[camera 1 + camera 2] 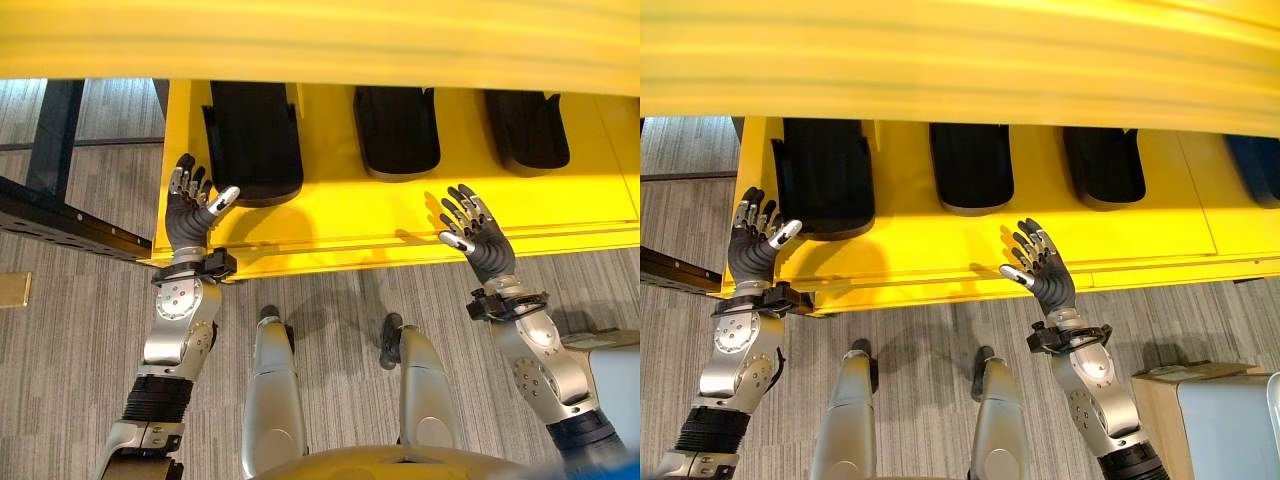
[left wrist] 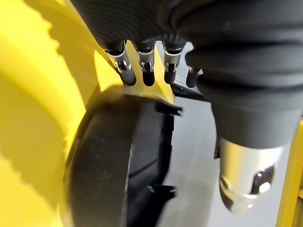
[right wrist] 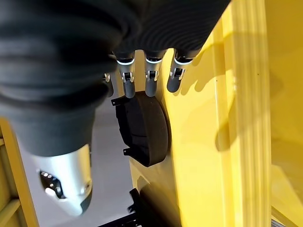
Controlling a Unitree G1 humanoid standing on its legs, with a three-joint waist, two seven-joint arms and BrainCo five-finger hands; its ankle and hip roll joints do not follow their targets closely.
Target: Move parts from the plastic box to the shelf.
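Three black parts (image 1: 397, 130) on yellow shelf (image 1: 330, 215) — no writing legible.

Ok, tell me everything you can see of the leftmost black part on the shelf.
The leftmost black part is a long, matte, plastic-looking moulding with a rounded near end and small tabs along one edge. It lies flat on the yellow shelf, its far end hidden under the upper tier. The left hand hovers open beside it, not gripping it.

Three black parts (image 1: 971, 165) on yellow shelf (image 1: 1140, 245); robot hands empty.
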